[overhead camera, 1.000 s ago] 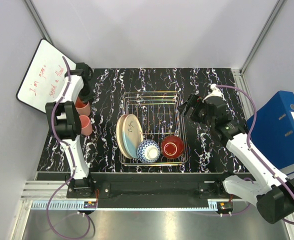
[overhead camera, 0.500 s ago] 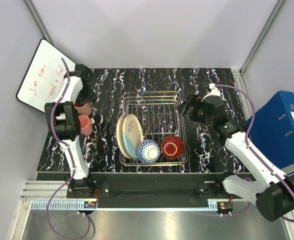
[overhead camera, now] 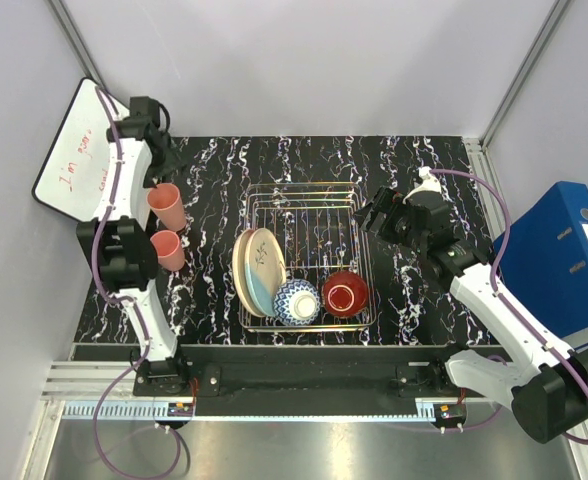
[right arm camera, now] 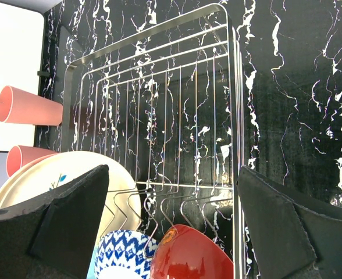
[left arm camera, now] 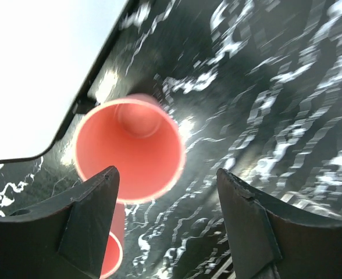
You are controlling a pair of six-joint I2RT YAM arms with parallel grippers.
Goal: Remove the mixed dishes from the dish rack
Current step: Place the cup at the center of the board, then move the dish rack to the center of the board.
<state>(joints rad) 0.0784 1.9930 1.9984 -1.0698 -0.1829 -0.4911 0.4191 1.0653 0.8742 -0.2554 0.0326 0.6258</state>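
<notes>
The left gripper (left arm camera: 166,174) is hanging over the far left corner of the table (overhead camera: 224,160), its two fingers (left arm camera: 92,221) spread wide and gripping nothing. Below it, one salmon-pink cup (left arm camera: 130,148) is standing mouth up on the black marbled surface, close to the left edge and just beside the lower rim of a whiteboard (overhead camera: 74,160) that is leaning at that corner. The second pink cup (overhead camera: 169,250) is standing just nearer along the same left edge, close to the first (whether the two are touching cannot be told).

The dish rack (overhead camera: 304,186) is sitting in the middle of the table. Inside it, toward its near left corner, two cream plates (overhead camera: 254,262) are leaning together on edge, one showing a pale blue border. Just to their right, along the near side of the rack, the blue-white patterned bowl (overhead camera: 297,301) and the glossy red bowl (overhead camera: 345,294) are resting side by side, the red one nearer the table's right edge.

The right gripper (right arm camera: 172,171) is hovering beside the rack's right wall, toward the far right part of the table, fingers parted wide and empty. A blue binder (overhead camera: 559,255) is lying beyond the right edge.
</notes>
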